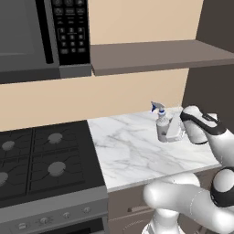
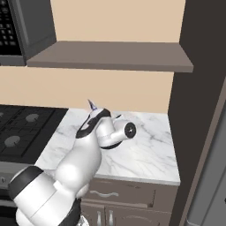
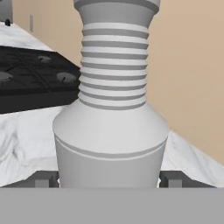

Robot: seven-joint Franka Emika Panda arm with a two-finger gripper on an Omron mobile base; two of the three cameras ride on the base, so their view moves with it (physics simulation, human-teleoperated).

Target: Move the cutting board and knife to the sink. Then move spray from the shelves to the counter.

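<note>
One step in hand: spray (image 1: 161, 124) held upright near counter (image 1: 132, 155) back edge, gripper (image 1: 170, 129) fingers holding either side.
Next, judged: keep hold, move bottle left and forward over counter.

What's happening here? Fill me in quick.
The robot arm has its gripper around a small grey spray bottle standing upright on the marble counter, right of the stove. The jaws stand wide, one on each side of the bottle's body, squeezing it as far as I can tell. The wall shelf above has nothing visible on it, so the bottle looks already brought down.
</note>
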